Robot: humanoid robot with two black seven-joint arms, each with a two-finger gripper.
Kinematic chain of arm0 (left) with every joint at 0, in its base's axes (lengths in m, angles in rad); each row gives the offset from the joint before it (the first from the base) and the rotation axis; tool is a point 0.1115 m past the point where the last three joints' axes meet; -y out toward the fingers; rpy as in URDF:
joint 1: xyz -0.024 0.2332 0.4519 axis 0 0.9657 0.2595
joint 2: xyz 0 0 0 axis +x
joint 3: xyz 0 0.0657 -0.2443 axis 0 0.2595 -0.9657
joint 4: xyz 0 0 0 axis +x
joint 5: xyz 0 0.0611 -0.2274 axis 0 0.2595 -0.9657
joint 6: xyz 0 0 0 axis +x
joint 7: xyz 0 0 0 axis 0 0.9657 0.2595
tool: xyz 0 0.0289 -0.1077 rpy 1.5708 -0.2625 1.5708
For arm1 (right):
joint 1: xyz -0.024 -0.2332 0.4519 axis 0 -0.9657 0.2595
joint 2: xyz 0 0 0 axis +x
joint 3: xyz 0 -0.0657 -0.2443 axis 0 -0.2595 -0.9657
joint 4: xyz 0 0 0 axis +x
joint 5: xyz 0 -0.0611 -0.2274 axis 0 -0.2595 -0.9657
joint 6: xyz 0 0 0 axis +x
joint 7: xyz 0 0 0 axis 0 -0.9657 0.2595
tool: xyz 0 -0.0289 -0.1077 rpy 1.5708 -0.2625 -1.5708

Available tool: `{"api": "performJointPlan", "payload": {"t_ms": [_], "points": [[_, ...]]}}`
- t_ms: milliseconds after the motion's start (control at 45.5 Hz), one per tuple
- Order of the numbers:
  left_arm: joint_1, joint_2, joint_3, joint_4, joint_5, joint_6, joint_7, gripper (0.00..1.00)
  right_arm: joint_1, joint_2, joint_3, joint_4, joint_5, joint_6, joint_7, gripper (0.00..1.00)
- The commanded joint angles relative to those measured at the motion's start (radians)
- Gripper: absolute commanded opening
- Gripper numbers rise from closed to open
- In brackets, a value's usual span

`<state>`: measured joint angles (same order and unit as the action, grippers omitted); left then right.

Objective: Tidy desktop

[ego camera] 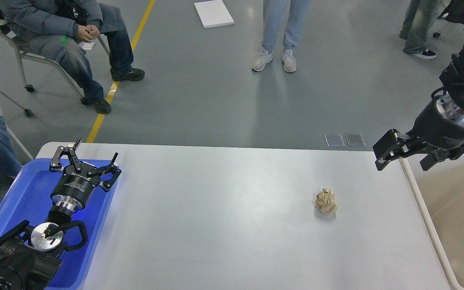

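Observation:
The desktop [216, 217] is a wide white-grey tabletop with rounded corners. A crumpled beige paper ball [326, 201] lies on it, right of the middle. My left gripper [91, 155] is open and empty, hovering over the far end of the blue tray [18, 197] at the table's left side. My right gripper [407, 159] is open and empty, above the table's right edge where it meets the beige bin [453, 209], up and to the right of the paper ball.
The blue tray lies on the left end of the table and the beige bin stands against its right edge. Beyond the table a seated person [75, 36] and a standing person [280, 36] are on the grey floor.

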<state>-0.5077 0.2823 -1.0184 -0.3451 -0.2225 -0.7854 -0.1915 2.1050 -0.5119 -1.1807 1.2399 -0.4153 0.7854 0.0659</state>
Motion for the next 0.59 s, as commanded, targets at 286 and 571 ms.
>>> {"api": "performJointPlan", "payload": {"t_ms": [286, 571], "points": [[0.0, 0.0, 0.001, 0.0, 0.0, 0.0, 0.001, 1.0, -0.016, 0.0, 0.013, -0.03, 0.0, 0.0, 0.0, 1.0], [0.0, 0.0, 0.0, 0.0, 0.0, 0.0, 0.001, 1.0, -0.079, 0.007, 0.064, -0.106, 0.006, 0.0, 0.0, 1.0]]}}
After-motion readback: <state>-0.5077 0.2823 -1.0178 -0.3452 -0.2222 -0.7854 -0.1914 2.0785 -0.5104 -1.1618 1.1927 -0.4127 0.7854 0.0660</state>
